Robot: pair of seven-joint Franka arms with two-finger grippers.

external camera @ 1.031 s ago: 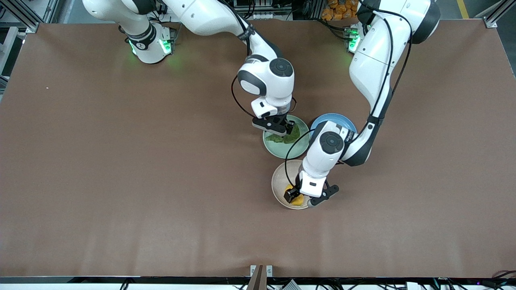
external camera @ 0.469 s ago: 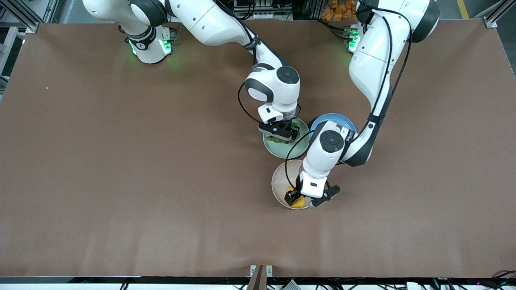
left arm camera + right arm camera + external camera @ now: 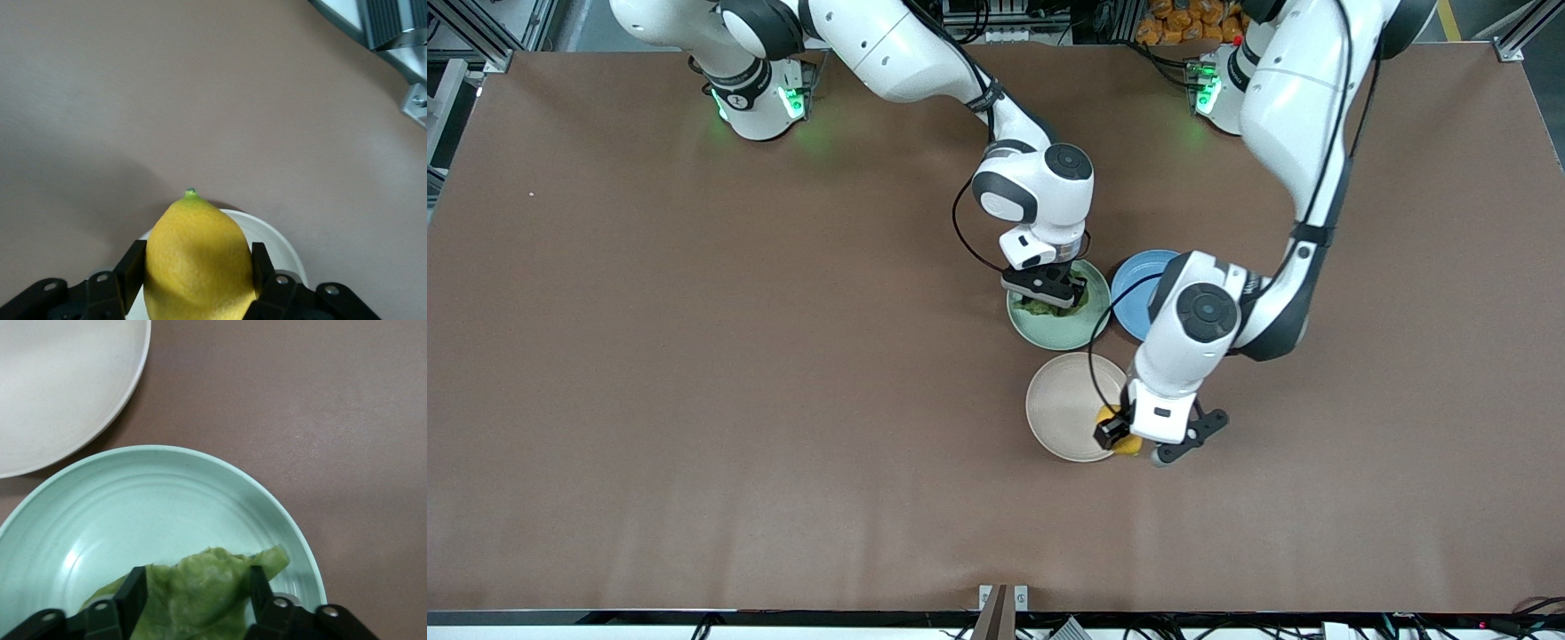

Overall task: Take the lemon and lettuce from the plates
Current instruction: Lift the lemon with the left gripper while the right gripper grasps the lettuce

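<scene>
**Front view: lemon is up, lettuce comes next**

The left tool [image 3: 1123,437] is clamped on the lemon [image 3: 198,260], up over the rim of the beige plate [image 3: 1060,404]. Farther off, the right tool [image 3: 1047,293] has its open fingers around the lettuce [image 3: 200,595], which seems to rest on the green plate [image 3: 143,513]. Next it should close its fingers on the lettuce.

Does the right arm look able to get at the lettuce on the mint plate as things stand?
Probably yes: the right gripper is already down in the mint plate with its fingers on either side of the lettuce, nothing between.
</scene>
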